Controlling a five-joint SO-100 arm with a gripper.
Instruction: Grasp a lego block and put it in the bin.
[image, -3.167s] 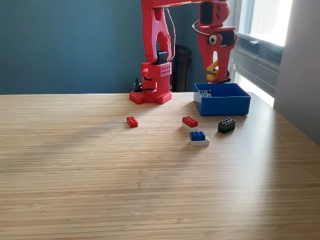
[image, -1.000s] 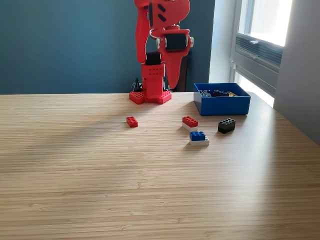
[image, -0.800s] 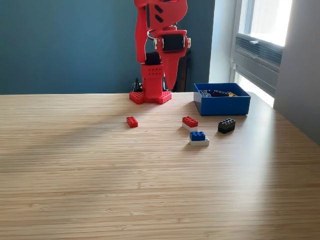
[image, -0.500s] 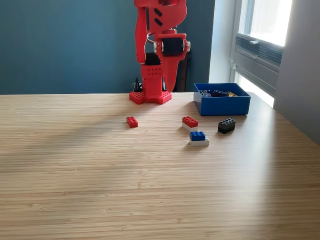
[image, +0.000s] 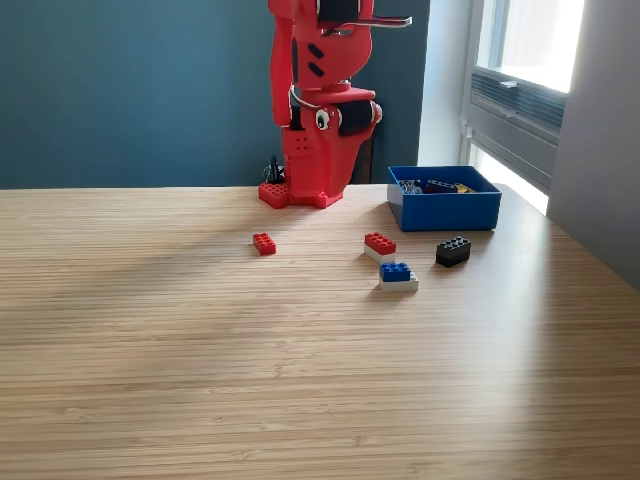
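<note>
The gripper (image: 330, 190) is pointed down, low in front of the arm's base; whether its fingers are spread or pressed together cannot be told. Nothing is seen held. The small red brick (image: 264, 243) lies leftmost in the exterior view. Three more bricks are seen further right. The bin (image: 444, 204) is set at the exterior view's right.

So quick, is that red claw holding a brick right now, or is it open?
Gripper: cannot tell whether it is open or closed; it points down in front of the arm's red base, and no brick shows in it.
</note>
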